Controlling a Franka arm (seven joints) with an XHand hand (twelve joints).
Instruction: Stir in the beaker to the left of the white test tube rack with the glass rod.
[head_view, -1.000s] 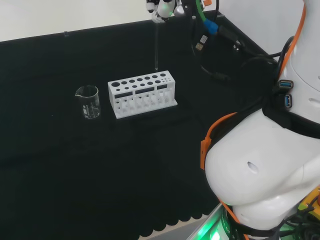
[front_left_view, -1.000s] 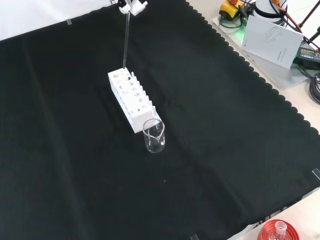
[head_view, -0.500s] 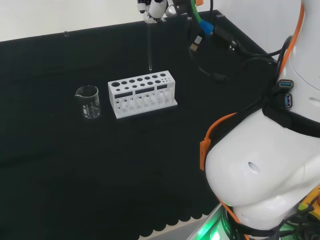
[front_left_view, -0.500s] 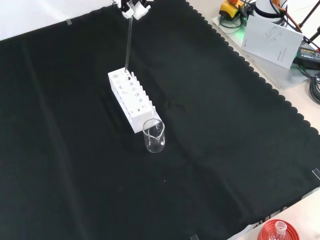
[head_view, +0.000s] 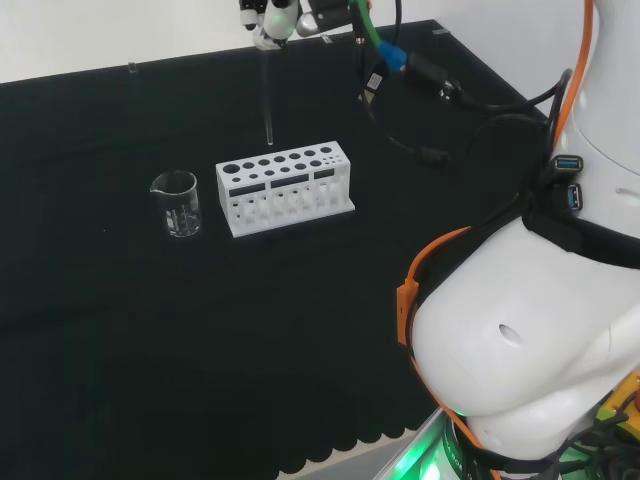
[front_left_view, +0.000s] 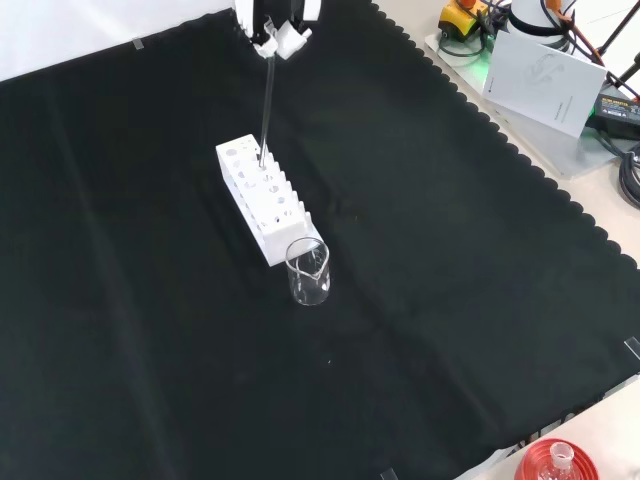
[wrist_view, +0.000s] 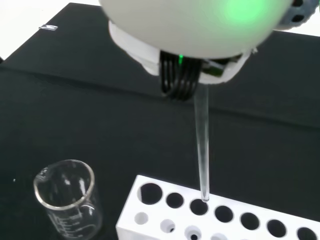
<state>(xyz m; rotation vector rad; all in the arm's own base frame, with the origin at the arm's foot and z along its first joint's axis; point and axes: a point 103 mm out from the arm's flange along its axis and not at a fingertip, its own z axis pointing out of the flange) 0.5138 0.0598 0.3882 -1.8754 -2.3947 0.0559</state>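
Black cloth (front_left_view: 450, 300) covers most of the bench, with a scalloped hem along its near edge in the head view. On it stands the beaker (head_view: 177, 204), clear glass with a pouring lip, upright and apparently empty. In the head view it sits just to the left of the white test tube rack (head_view: 284, 187), a small gap of cloth between them; in the front view the beaker (front_left_view: 308, 271) stands right in front of the rack's (front_left_view: 262, 200) near end, its rim overlapping the white block.

Above the rack hangs the glass rod (head_view: 267, 95), close to vertical, gripped at its upper end by the hand (head_view: 268, 17), whose fingers are curled round it. In the head view the rod's lower tip hangs clear above the rack's back edge, left of its middle. In the front view the rod (front_left_view: 267, 105) comes down from the hand (front_left_view: 278, 30) and ends over the holes at the rack's far end. The wrist view shows the rod (wrist_view: 201, 145) with its tip close above a hole in the rack (wrist_view: 220, 215), whether touching cannot be told, and the beaker (wrist_view: 67, 197) off to one side, well apart from the tip.

Most of the hand is cut off at the top edge of both wide views, and the rod is faint against the dark cloth
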